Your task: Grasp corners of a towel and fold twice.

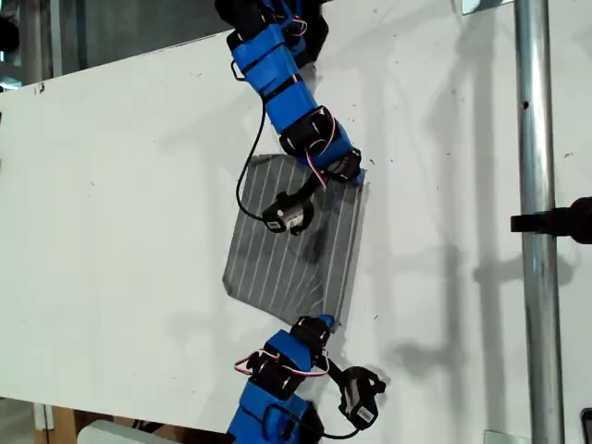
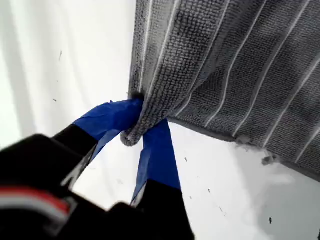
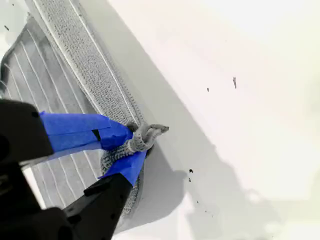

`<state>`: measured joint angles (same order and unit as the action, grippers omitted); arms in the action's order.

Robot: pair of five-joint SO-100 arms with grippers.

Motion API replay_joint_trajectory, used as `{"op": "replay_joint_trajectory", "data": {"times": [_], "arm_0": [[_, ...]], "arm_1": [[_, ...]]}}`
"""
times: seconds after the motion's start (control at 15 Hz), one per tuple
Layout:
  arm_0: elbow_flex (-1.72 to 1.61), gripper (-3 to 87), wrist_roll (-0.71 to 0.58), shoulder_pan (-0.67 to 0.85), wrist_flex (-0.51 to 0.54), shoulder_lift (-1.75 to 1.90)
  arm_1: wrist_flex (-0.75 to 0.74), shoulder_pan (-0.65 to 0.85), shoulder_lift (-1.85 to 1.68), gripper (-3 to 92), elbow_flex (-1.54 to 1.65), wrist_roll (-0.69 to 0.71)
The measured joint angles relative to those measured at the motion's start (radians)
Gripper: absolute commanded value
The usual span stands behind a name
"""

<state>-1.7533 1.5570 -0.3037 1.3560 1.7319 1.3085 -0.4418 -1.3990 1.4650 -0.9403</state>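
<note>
My first gripper pinches a bunched corner of the grey, pale-striped soft towel, the cloth spreading away beyond its blue-taped tips. My second gripper is clamped on another hemmed corner, with the towel lying behind it on the white table.
</note>
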Motion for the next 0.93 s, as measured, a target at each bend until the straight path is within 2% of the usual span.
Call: {"op": "replay_joint_trajectory", "data": {"times": [0.13, 0.33, 0.53, 0.67, 0.87, 0.93], "arm_0": [[0.002, -2.8, -0.049, 0.037, 0.011, -0.005], [0.002, -2.8, -0.348, 0.319, 0.005, -0.04], [0.104, -2.8, -0.692, 0.646, -0.029, -0.147], [0.27, -2.8, -0.848, 0.804, -0.023, -0.288], [0.575, -2.8, -0.983, 0.923, 0.054, -0.456], [0.626, -2.8, -0.985, 0.936, 0.066, -0.46]], "arm_1": [[0.037, 0.048, -0.043, -0.2, 0.028, -0.005], [0.084, 0.304, -0.138, -0.2, 0.167, 0.046], [0.026, 0.609, -0.244, -0.2, 0.311, 0.181], [-0.017, 0.764, -0.288, -0.2, 0.334, 0.293], [-0.021, 0.939, -0.388, -0.2, 0.334, 0.437], [0.0, 0.966, -0.425, -0.2, 0.331, 0.466]]}}
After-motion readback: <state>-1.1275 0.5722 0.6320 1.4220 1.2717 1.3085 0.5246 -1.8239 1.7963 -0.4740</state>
